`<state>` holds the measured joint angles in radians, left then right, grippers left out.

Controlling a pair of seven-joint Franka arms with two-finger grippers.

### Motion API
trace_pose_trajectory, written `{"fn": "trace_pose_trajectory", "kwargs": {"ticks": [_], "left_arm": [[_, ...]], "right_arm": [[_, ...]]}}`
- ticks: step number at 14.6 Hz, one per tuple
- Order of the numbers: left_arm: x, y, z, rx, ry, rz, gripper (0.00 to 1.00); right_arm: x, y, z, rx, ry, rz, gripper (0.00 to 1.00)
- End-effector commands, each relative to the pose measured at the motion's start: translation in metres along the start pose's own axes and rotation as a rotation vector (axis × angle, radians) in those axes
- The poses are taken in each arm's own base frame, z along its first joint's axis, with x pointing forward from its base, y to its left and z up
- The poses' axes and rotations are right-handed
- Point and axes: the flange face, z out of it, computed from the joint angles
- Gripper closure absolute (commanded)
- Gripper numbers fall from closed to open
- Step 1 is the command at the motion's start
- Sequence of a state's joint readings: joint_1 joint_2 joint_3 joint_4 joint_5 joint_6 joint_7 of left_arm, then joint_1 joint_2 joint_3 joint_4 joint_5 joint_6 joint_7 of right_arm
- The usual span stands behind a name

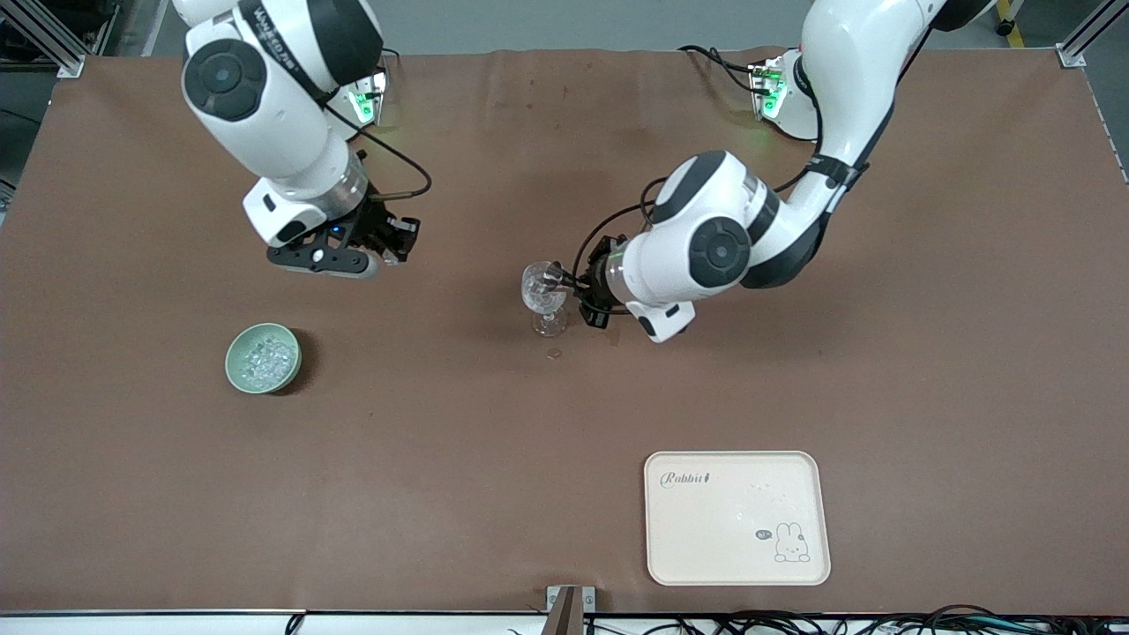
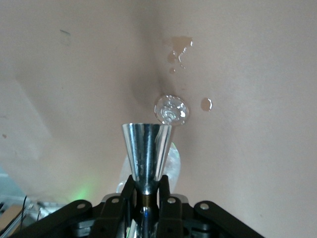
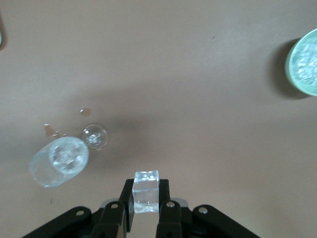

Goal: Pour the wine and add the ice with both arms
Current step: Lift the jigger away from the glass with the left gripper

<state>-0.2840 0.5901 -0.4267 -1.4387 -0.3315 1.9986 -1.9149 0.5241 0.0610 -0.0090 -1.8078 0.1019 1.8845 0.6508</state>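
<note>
**Ice cube in transit, glass standing free**

Currently, the ice step was in hand. The right gripper (image 3: 146,210) was closed on a single clear, glassy ice cube (image 3: 146,191), held up in the air over bare brown tabletop (image 1: 494,441) between the pale green round bowl (image 1: 263,357) and the glass. More small glittering ice chunks (image 1: 269,360) lay in that bowl, which sat toward the right arm's end of the table.

The left gripper (image 2: 146,198) was shut on a shiny metal cone-shaped tool (image 2: 147,148), its narrow end pinched between the fingers and its wide mouth pointing toward the clear stemmed wine glass (image 1: 544,295). That glass stood upright near the table's middle, with the tool's tip at or just beside its bowl; contact could not be confirmed. A few small wet spots (image 2: 181,47) marked the cloth beside its foot. Whether the glass held any wine could not be told.

A cream rectangular plastic tray with a rabbit print (image 1: 736,516) lay nearer the front camera, unused.

Judgement: next, the right gripper needs to travel over the glass mouth, centre the cube, then release low to avoid splashing or tipping.
</note>
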Motion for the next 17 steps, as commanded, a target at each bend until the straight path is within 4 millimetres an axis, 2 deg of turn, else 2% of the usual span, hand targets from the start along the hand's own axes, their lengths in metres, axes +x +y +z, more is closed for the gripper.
{"fn": "trace_pose_trajectory", "kwargs": {"ticks": [1,2,5,6,8,9,10,11,14,16,17], "left_arm": [[0.04,0.024,-0.049,-0.034,-0.136,0.018,1.0],[0.058,0.035,-0.069,-0.061,-0.193,0.016,1.0],[0.122,0.069,-0.113,-0.145,-0.329,-0.052,1.0],[0.135,0.076,-0.123,-0.182,-0.339,-0.057,1.0],[0.163,0.088,-0.138,-0.263,-0.345,-0.069,1.0],[0.183,0.093,-0.15,-0.308,-0.347,-0.094,1.0],[0.205,0.1,-0.153,-0.339,-0.351,-0.102,1.0],[0.22,0.106,-0.159,-0.376,-0.353,-0.088,0.99],[0.274,0.13,-0.149,-0.459,-0.437,-0.139,0.99],[0.306,0.142,-0.141,-0.496,-0.538,-0.19,0.99],[0.332,0.147,-0.137,-0.51,-0.59,-0.231,0.99]], "right_arm": [[-0.016,-0.055,0.026,0.012,0.022,0.042,1.0],[-0.027,-0.077,0.039,0.024,0.034,0.053,1.0],[-0.038,-0.112,0.077,0.013,0.048,0.022,1.0],[-0.041,-0.126,0.087,0.01,0.046,0.024,1.0],[-0.037,-0.139,0.099,0.005,0.044,0.029,1.0],[-0.036,-0.143,0.105,0.001,0.041,0.027,0.99],[-0.033,-0.146,0.109,0.001,0.041,0.027,0.98],[-0.034,-0.151,0.115,-0.004,0.037,0.021,0.98],[-0.037,-0.157,0.13,-0.021,0.032,0.006,0.95],[-0.037,-0.158,0.131,-0.026,0.035,0.002,0.86],[-0.038,-0.158,0.131,-0.025,0.034,0.003,0.84]]}}
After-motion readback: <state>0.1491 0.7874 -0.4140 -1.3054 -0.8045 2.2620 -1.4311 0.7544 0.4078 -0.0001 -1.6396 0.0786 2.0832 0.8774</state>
